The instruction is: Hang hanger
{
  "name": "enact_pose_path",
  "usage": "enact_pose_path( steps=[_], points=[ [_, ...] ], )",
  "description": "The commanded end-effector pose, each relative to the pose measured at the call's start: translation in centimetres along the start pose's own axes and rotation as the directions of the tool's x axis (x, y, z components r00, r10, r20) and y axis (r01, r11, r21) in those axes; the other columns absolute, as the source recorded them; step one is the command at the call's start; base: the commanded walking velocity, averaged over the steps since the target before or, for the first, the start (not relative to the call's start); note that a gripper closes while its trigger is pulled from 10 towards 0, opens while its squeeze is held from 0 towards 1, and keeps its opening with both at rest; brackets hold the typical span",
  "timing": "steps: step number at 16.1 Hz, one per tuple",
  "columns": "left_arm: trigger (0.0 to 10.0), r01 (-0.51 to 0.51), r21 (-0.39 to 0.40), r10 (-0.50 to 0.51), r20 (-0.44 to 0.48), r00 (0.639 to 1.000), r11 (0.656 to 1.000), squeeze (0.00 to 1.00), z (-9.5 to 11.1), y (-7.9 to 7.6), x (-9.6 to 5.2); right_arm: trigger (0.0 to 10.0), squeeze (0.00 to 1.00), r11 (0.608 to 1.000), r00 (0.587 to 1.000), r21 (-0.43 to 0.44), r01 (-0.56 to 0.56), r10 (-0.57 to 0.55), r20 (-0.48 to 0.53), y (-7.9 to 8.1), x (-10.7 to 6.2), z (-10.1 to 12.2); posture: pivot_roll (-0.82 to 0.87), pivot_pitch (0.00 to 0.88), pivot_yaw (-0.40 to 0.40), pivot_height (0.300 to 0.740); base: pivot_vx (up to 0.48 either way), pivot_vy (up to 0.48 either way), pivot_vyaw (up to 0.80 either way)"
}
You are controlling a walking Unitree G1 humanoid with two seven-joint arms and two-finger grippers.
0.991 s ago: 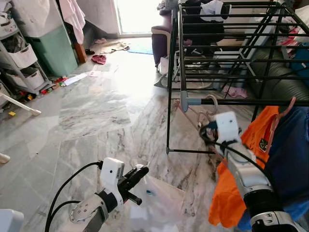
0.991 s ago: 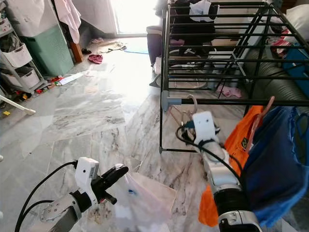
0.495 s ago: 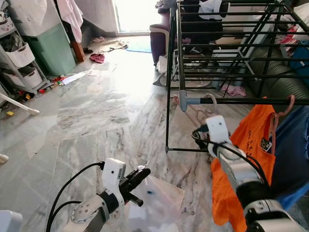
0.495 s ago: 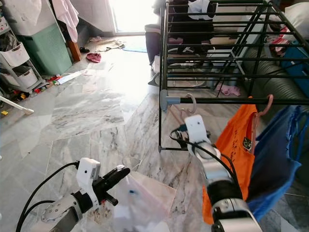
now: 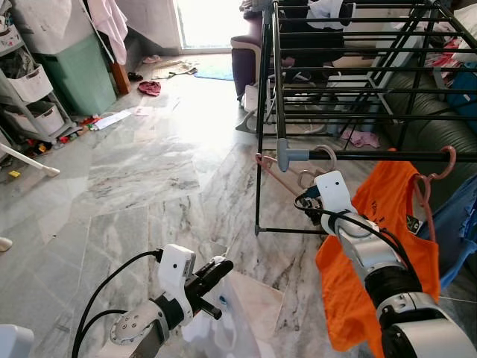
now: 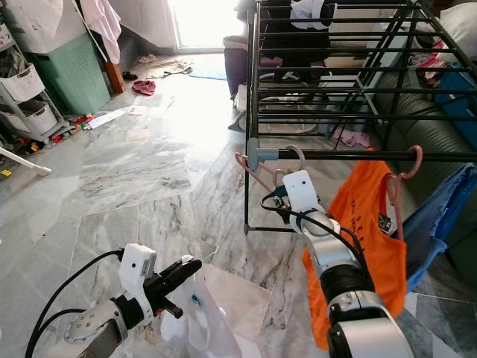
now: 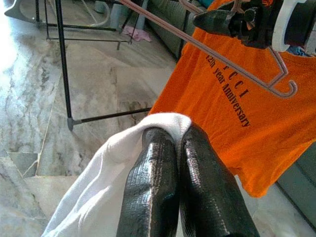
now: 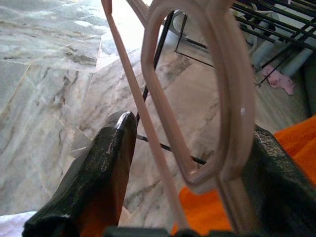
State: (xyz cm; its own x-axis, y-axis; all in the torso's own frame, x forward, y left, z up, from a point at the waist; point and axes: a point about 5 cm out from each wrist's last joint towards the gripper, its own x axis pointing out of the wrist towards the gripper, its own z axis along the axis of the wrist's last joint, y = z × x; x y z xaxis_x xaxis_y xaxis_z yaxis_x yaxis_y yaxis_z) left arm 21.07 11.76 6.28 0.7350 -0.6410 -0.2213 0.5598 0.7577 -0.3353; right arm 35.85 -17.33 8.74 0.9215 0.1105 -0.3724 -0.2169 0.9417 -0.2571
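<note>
An empty pink hanger (image 5: 282,174) has its hook (image 5: 326,152) over the front rail of the black drying rack (image 5: 373,156), near the corner post. My right gripper (image 5: 307,200) is just below that hook. Its fingers (image 8: 98,168) stand wide apart, with the hanger's neck (image 8: 197,163) between them. Low at the left, my left gripper (image 5: 212,272) is shut on a white cloth (image 7: 98,173) that hangs down from it. An orange T-shirt (image 5: 387,224) on another pink hanger (image 5: 440,168) hangs from the same rail.
A blue garment (image 5: 458,224) hangs at the right edge, in front of a dark sofa (image 5: 436,127). Across the marble floor stand a green bin (image 5: 74,71) and basket shelves (image 5: 30,89). Loose clothes (image 5: 153,89) lie near the bright doorway.
The view shifted slightly. The empty hanger has swung, so one arm now sticks out left of the rack post. The orange shirt hangs more spread out. The white cloth now hangs narrower under the left gripper.
</note>
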Motion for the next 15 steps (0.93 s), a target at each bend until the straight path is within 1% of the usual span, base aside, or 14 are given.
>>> enact_pose_path(
  steps=[1,2,3,4,6,8,10,12,13,14,15],
  points=[
    [10.0,0.006,0.021,-0.006,0.009,1.0,1.0,0.0,0.5,-0.1,0.0,10.0,0.0,1.0,1.0,-0.014,-0.01,0.011,0.012,-0.1,0.2,0.7,-0.06,0.072,0.021,0.74,0.0,0.0,0.0],
    [10.0,0.007,0.025,-0.007,0.006,1.0,1.0,0.0,0.5,-0.1,0.0,10.0,0.0,1.0,1.0,-0.006,-0.011,0.011,0.015,-0.2,0.1,0.7,-0.06,0.071,0.021,0.74,0.0,0.0,0.0],
    [10.0,0.008,0.026,-0.008,0.002,1.0,1.0,0.0,0.5,0.0,0.0,10.0,1.0,1.0,1.0,0.018,-0.005,0.004,0.018,-0.6,0.0,0.6,-0.06,0.07,0.024,0.74,0.0,0.0,0.0],
    [10.0,0.008,0.027,-0.008,0.001,1.0,1.0,0.0,0.5,0.0,0.0,10.0,1.0,1.0,1.0,0.019,-0.006,0.006,0.018,-0.6,0.0,0.6,-0.06,0.07,0.025,0.74,0.0,0.0,0.0],
    [10.0,0.015,0.032,-0.015,-0.009,1.0,0.999,0.0,0.4,0.0,0.0,10.0,1.0,0.999,1.0,0.035,-0.014,0.013,0.022,-1.2,-0.1,0.9,-0.07,0.07,0.03,0.74,0.0,0.0,0.0],
    [10.0,0.022,0.036,-0.021,-0.02,1.0,0.999,0.0,0.4,0.0,0.0,10.0,1.0,0.998,0.998,0.046,-0.051,0.05,0.026,-1.5,-0.1,1.5,-0.07,0.069,0.033,0.74,0.0,0.0,0.0],
    [10.0,0.025,0.038,-0.024,-0.031,0.999,0.999,0.0,0.2,0.1,0.1,10.0,1.0,0.997,0.997,0.028,-0.07,0.069,0.02,-2.0,-0.1,1.9,-0.07,0.068,0.032,0.74,0.0,0.0,0.0],
    [10.0,0.026,0.039,-0.024,-0.038,0.999,0.999,0.0,0.1,0.2,0.0,10.0,1.0,0.995,0.996,0.031,-0.094,0.093,0.015,-2.1,-0.1,2.2,-0.07,0.066,0.031,0.74,0.0,0.0,0.0],
    [10.0,0.028,0.039,-0.026,-0.041,0.999,0.999,0.0,0.0,0.2,0.0,10.0,0.96,0.991,0.992,0.025,-0.129,0.129,0.007,-2.1,0.0,2.4,-0.07,0.065,0.031,0.74,0.0,0.0,0.0],
    [10.0,0.03,0.039,-0.028,-0.041,0.999,0.999,0.0,0.0,0.2,0.1,10.0,0.75,0.988,0.988,0.019,-0.152,0.152,0.003,-2.1,0.0,2.5,-0.07,0.064,0.031,0.74,0.0,0.0,0.0],
    [10.0,0.03,0.039,-0.028,-0.042,0.999,0.999,0.0,0.0,0.2,0.1,10.0,0.75,0.987,0.987,0.018,-0.16,0.16,0.001,-2.1,0.0,2.6,-0.07,0.064,0.031,0.74,0.0,0.0,0.0]
  ],
)
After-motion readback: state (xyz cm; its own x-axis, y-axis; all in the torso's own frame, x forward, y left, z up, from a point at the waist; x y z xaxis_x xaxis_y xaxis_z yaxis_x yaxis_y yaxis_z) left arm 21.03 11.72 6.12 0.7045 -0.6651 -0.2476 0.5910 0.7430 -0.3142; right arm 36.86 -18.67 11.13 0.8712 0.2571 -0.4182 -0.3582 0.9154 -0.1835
